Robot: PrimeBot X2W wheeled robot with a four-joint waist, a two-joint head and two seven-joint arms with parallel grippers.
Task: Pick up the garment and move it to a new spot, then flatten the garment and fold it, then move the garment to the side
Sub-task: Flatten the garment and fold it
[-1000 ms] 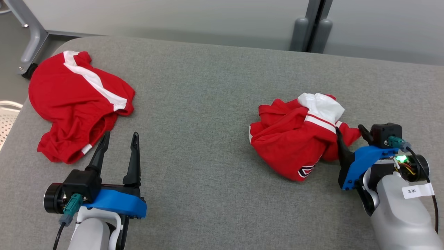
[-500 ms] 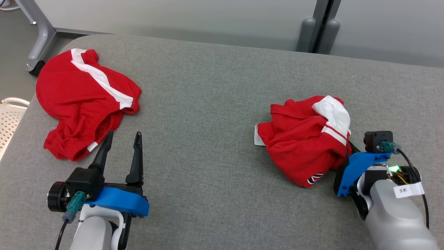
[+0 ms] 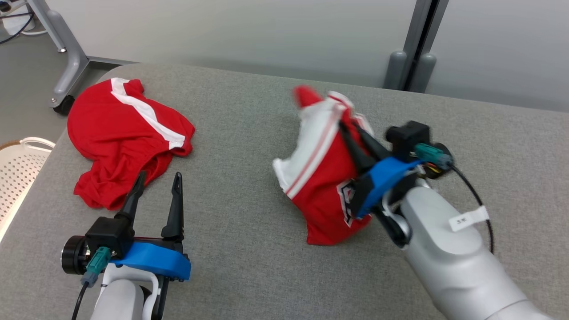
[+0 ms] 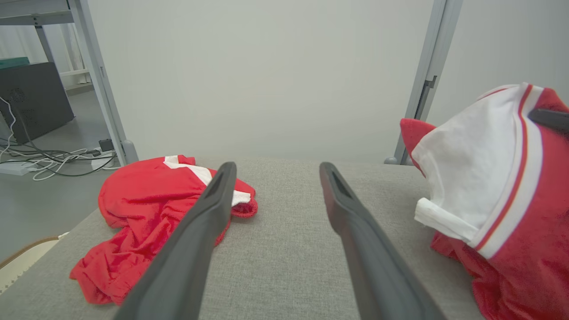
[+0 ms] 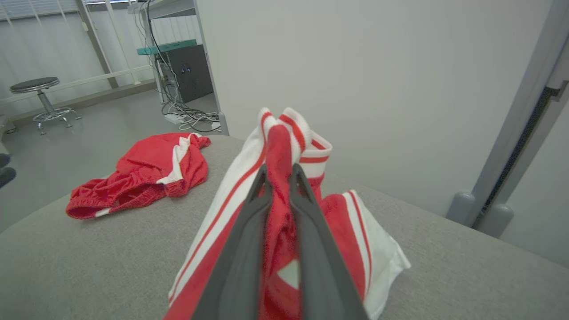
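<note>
A crumpled red and white garment hangs a little above the grey table, right of centre, its lower folds touching or just above the surface. My right gripper is shut on a bunch of its red cloth near the top. In the right wrist view that cloth is pinched between the fingertips of the right gripper, with the garment draping below. My left gripper rests open and empty near the table's front left. In the left wrist view, the left gripper has nothing between its fingers, and the garment is at the right.
A second red garment with a white stripe lies crumpled at the table's far left, just beyond my left fingertips. A white perforated basket stands off the table's left edge. Metal frame legs and a wall post stand behind the table.
My right gripper has shut on the garment and lifted it up and leftward toward the table's middle. The head camera has shifted. The left arm has stayed put.
</note>
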